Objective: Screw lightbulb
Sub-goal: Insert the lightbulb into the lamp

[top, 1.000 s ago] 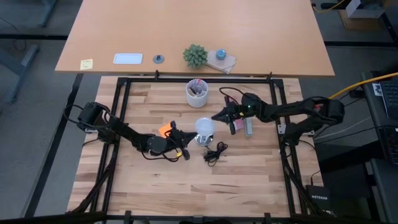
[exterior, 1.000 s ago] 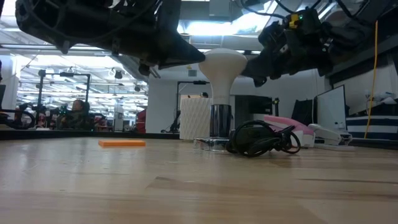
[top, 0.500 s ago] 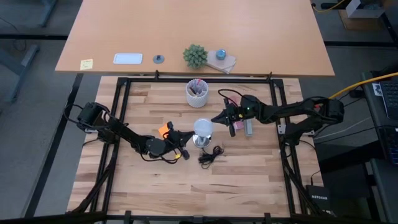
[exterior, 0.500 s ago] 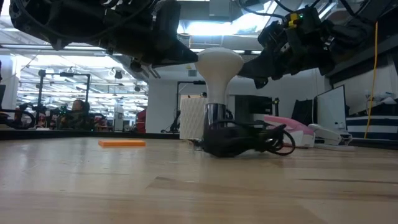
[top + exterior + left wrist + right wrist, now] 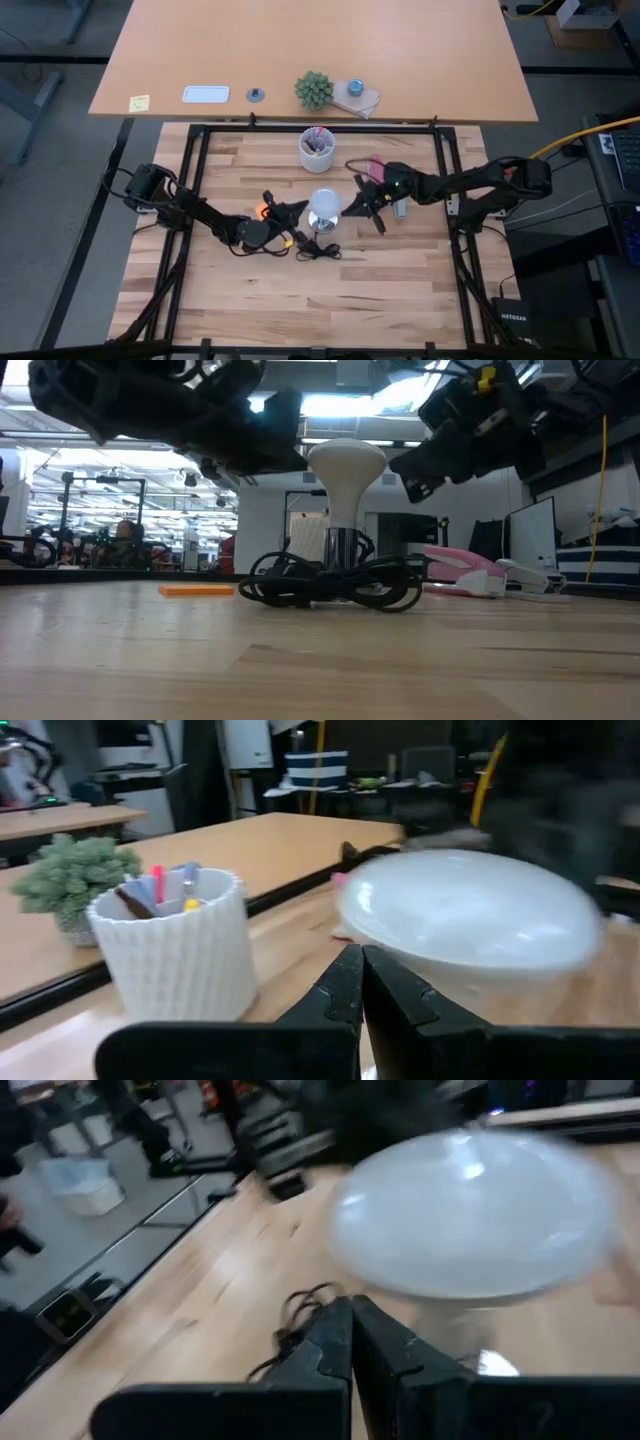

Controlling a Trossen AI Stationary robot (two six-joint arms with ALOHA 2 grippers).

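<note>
The white lightbulb [image 5: 323, 208] stands upright, its narrow base in a silvery fitting [image 5: 340, 548] on the table. The fitting's black cord [image 5: 318, 250] lies coiled in front of it. My left gripper [image 5: 300, 208] is shut and lies level at the left of the bulb's wide end. My right gripper [image 5: 347, 208] is shut too and comes slightly downward at the wide end from the right. In each wrist view the bulb [image 5: 470, 910] [image 5: 470, 1210] fills the picture just beyond the closed fingertips. My left gripper presses its shut fingertips [image 5: 298, 457] against the left side of the bulb's wide end [image 5: 318, 460], coming level from the table's left. The bulb stays upright in the fitting. My right gripper sets its shut fingertips [image 5: 403, 463] against the right side of the wide end [image 5: 380, 460], slanting a little downward from the table's right. Nothing lies between its fingers.
A white ribbed cup of pens [image 5: 318, 148] stands behind the bulb. A flat orange piece [image 5: 262, 210] lies under my left arm. A pink object [image 5: 455, 568] and a grey one [image 5: 400, 207] lie to the right. The black frame [image 5: 200, 130] rims the table.
My right gripper has moved toward the table's near side, in on the bulb. My left gripper has turned at the wrist and moved a little toward the back and left. The bulb and fitting have slid slightly left. The cord has swung from the fitting's right round to its near left side.
</note>
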